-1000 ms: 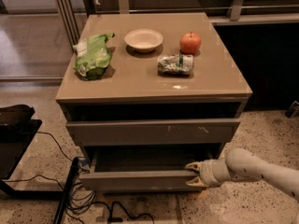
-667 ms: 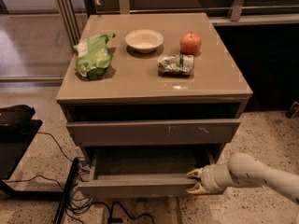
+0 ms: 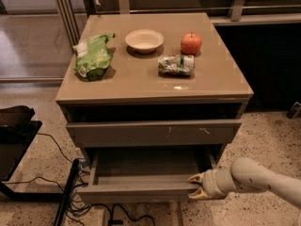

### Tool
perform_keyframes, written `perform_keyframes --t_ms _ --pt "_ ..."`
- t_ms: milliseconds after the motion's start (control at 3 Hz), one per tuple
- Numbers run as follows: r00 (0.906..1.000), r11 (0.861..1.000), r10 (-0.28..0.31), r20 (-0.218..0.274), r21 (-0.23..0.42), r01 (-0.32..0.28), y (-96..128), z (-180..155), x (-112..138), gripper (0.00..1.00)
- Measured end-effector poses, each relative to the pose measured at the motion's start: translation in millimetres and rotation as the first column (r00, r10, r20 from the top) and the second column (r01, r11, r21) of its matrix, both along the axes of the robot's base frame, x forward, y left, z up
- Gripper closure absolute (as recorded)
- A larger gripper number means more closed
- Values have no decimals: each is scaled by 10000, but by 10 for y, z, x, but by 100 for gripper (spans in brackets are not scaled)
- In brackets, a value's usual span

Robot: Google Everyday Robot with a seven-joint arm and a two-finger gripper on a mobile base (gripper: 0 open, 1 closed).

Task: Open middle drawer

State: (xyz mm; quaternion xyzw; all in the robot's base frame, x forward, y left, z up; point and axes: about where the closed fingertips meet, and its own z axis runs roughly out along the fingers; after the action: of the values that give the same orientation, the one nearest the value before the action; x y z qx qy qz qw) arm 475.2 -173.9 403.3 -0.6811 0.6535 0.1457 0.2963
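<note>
The middle drawer (image 3: 136,190) is the lowest one that shows. It stands pulled out towards me, with its plain grey-brown front forward and a shallow grey tray (image 3: 150,166) open behind it. My gripper (image 3: 195,187) is at the right end of the drawer front, on a pale arm coming in from the lower right. Its fingers sit above and below the front's edge and are closed on it. Above are the taller front with pale scratch marks (image 3: 150,133), pushed in, and a dark open gap under the cabinet top.
On the cabinet top (image 3: 141,81) lie a green bag (image 3: 94,55), a white bowl (image 3: 144,40), an apple (image 3: 191,43) and a crumpled packet (image 3: 175,64). Black cables (image 3: 70,192) and a black stand (image 3: 14,126) are on the floor to the left.
The middle drawer has slid further out towards me, showing more of its tray. My gripper has moved with its front edge, towards me.
</note>
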Motion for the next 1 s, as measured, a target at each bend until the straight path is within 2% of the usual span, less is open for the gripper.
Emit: perform_keyframes --t_ms 333,1000 --pt "10000 10000 0 0 0 0 0 0 0 81" --pt "10000 10000 1 -1 1 -1 1 0 0 36"
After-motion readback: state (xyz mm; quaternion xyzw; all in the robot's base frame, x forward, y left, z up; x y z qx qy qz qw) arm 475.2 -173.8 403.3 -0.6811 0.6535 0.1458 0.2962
